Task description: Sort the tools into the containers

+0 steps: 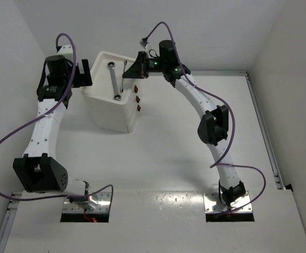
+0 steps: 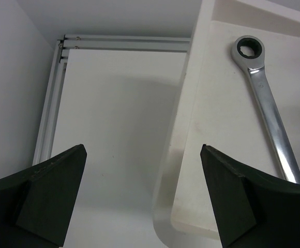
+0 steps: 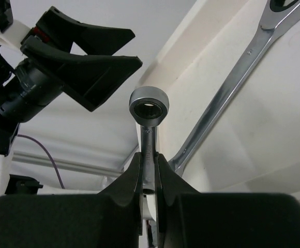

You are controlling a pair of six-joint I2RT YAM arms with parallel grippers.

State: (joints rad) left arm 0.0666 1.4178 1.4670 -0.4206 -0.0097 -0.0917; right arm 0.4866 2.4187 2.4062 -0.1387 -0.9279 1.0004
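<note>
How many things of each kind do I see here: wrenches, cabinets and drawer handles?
Wrenches: 2, the tray wrench and the held wrench
Cabinet: 1
Drawer handles: 3
Total: 6

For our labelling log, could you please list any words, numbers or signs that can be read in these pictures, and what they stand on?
None can be read.
On the tray wrench: a small stamped mark near its head, too blurred to read.
On the held wrench and the cabinet: no text visible.
</note>
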